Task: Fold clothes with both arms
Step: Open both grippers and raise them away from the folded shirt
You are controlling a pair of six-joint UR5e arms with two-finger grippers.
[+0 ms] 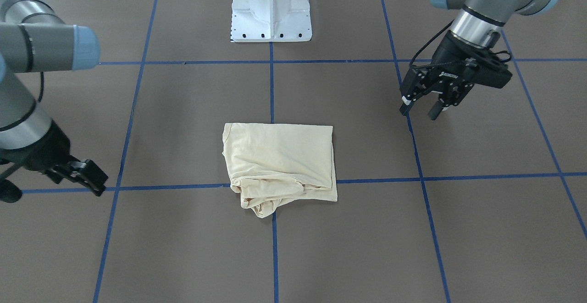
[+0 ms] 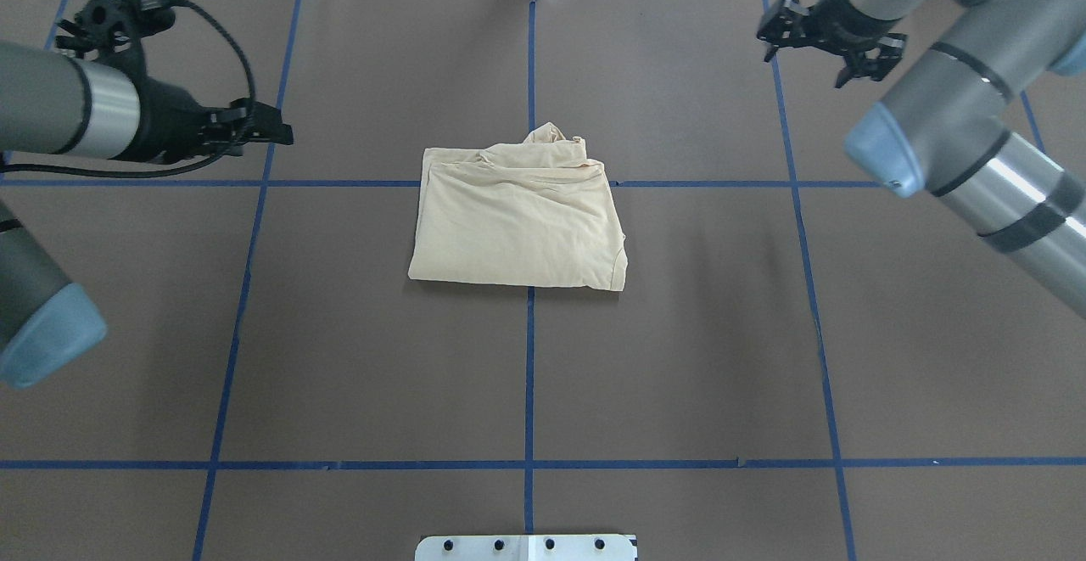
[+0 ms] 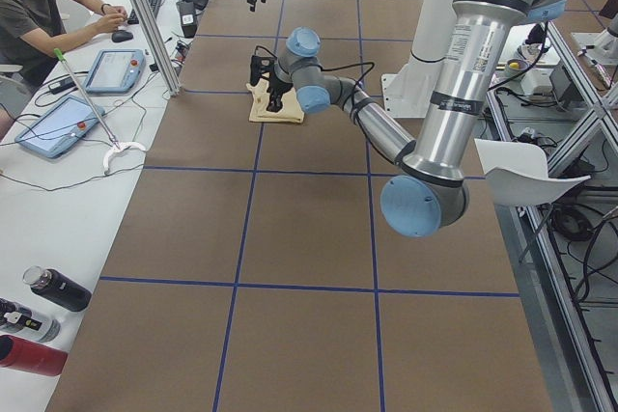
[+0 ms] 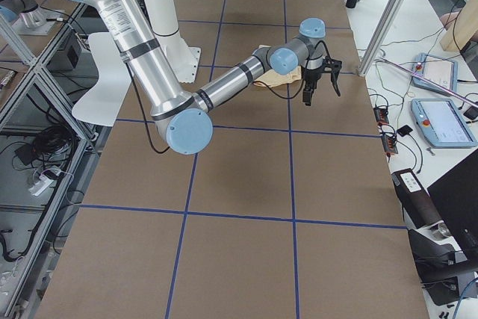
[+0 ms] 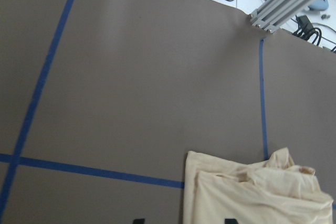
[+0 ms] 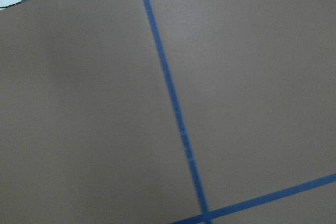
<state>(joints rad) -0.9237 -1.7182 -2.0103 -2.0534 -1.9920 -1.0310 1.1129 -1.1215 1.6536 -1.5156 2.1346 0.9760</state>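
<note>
The cream-yellow shirt (image 1: 280,163) lies folded into a rough rectangle at the middle of the table (image 2: 679,357), also seen in the overhead view (image 2: 517,221). Its far edge is bunched, and the print is hidden. My left gripper (image 1: 422,109) hangs open and empty above the table, well to the shirt's side (image 2: 267,130). The left wrist view shows the shirt's corner (image 5: 257,192) at the bottom right. My right gripper (image 2: 816,43) is open and empty, raised off the far right of the shirt (image 1: 89,177). The right wrist view shows only table, blue tape (image 6: 173,108) and some cables.
The white pedestal base (image 1: 270,9) stands at the robot's edge of the table. Blue tape lines (image 2: 530,374) grid the brown surface. An aluminium post (image 3: 145,16) and a desk with tablets (image 3: 58,127) and bottles (image 3: 53,288) line the far side, where a person (image 3: 29,7) sits.
</note>
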